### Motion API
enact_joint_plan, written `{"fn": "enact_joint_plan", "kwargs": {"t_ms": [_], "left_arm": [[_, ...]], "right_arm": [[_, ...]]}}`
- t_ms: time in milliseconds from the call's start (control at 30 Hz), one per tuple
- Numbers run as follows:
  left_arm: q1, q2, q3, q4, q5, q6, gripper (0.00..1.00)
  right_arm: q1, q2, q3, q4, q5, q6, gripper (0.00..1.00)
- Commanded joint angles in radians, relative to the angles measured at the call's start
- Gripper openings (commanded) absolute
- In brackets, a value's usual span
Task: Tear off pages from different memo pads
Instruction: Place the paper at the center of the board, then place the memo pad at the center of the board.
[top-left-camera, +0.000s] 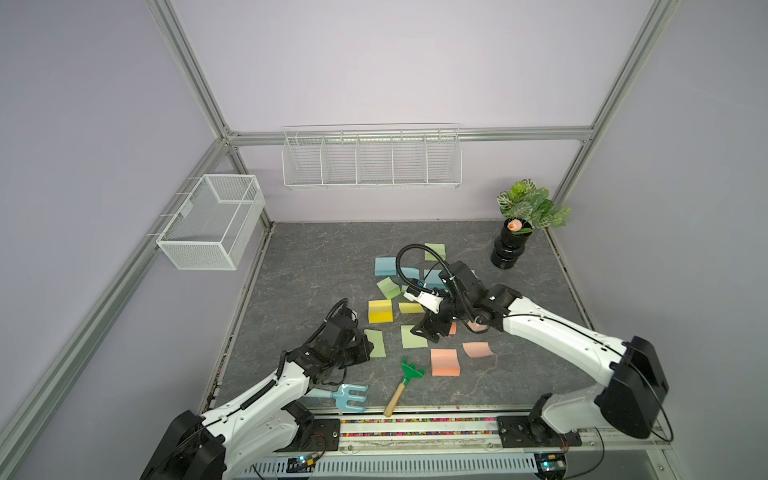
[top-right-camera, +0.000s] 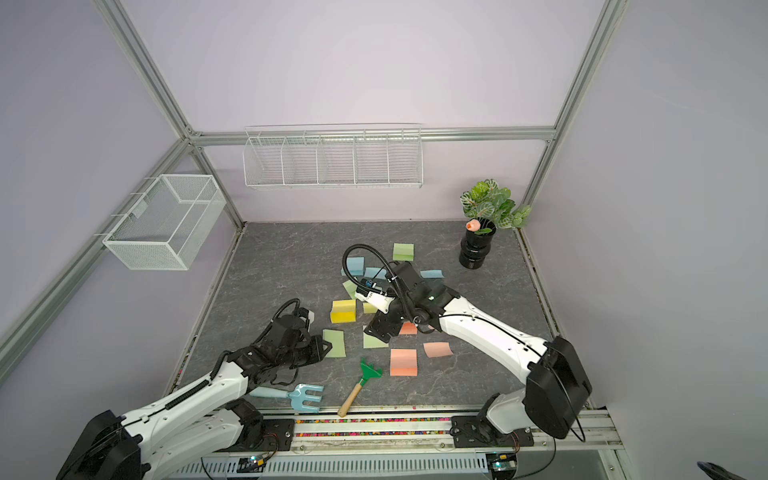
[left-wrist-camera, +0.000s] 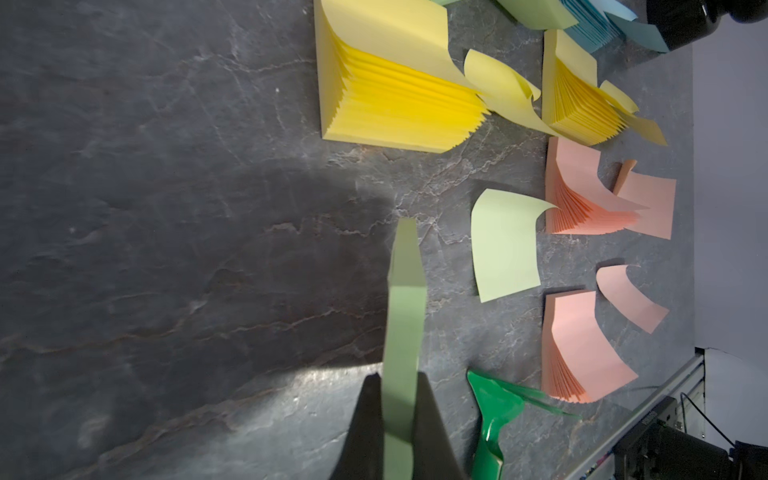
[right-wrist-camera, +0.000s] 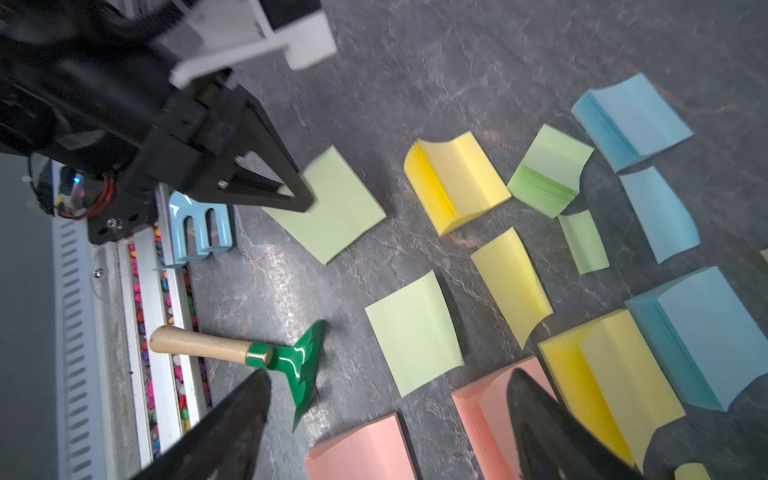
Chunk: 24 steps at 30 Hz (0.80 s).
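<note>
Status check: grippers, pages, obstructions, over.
Left gripper shut on thin pale-green paper page. Right gripper open, empty, above salmon-orange memo pad. Green wooden-handled rake nearby, not blocking.

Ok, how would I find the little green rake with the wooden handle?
Look at the dark grey marbled table, along its front edge nearest the robot's arms. There, between a pale blue hand fork and a salmon-orange square memo pad, lies the small green rake. It is the only thing with a light wooden handle and a shiny green toothed head.
</note>
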Motion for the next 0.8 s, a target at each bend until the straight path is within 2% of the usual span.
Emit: {"fn": "enact_joint_plan", "kwargs": {"t_ms": [0, 200, 233, 333, 400, 433, 533, 667, 767], "left_arm": [[0.006, 0.053, 0.044, 0.058, 0.044, 0.025, 0.0], [0.007, 0.185, 0.098, 0.024, 0.047, 0.068, 0.0], [0.007, 0.209, 0.113, 0.005, 0.035, 0.074, 0.07], [0.007, 0.233, 0.137, -0.038, -0.019, 0.077, 0.4], [0.007, 0.219, 0.149, -0.076, -0.065, 0.071, 0.5], [0.007, 0.203, 0.156, -0.101, -0.089, 0.071, 0.6], [0.007, 0.142, 0.18, -0.184, -0.156, 0.066, 0.88], [0.007, 0.049, 0.217, -0.294, -0.221, 0.058, 0.97], [0.006, -0.018, 0.233, -0.328, -0.247, 0.033, 0.99]], "right_arm": [[-0.012, -0.08, -0.092, 0.104, -0.005, 0.157, 0.89], [-0.019, -0.233, -0.2, 0.139, 0.185, 0.346, 0.89], [-0.019, -0.251, -0.216, 0.14, 0.2, 0.371, 0.89], [-0.022, -0.291, -0.272, 0.15, 0.246, 0.466, 0.89], [-0.021, -0.307, -0.288, 0.145, 0.284, 0.526, 0.89], [-0.021, -0.315, -0.294, 0.148, 0.308, 0.557, 0.89], [-0.021, -0.336, -0.311, 0.143, 0.449, 0.699, 0.89], [-0.023, -0.328, -0.266, -0.023, 0.658, 0.928, 0.89], [-0.023, -0.275, -0.182, -0.206, 0.769, 1.062, 0.89]]}}
